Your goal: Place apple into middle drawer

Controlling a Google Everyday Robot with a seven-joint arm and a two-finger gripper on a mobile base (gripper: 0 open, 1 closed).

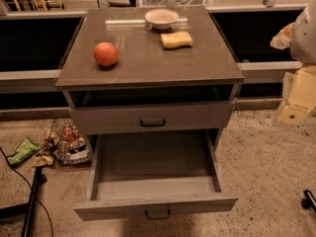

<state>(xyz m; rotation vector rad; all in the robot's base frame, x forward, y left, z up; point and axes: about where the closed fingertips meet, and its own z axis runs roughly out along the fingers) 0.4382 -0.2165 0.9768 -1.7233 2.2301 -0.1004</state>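
The orange-red apple [105, 54] sits on the left side of the grey cabinet's top [148, 65]. The middle drawer [153, 186] is the lower of the two handled drawers. It is pulled fully open toward me and is empty, with its dark handle [157, 214] at the front. The like drawer above it [152, 118] is shut. My gripper [292, 113] hangs at the right edge of the view, beside the cabinet's right side, far from the apple and holding nothing that I can see.
A beige bowl [161, 19] and a yellow sponge [176, 39] lie at the back of the cabinet top. A wire basket of packets [69, 143] and a green packet [22, 151] lie on the floor at left. A black stand [33, 201] is at bottom left.
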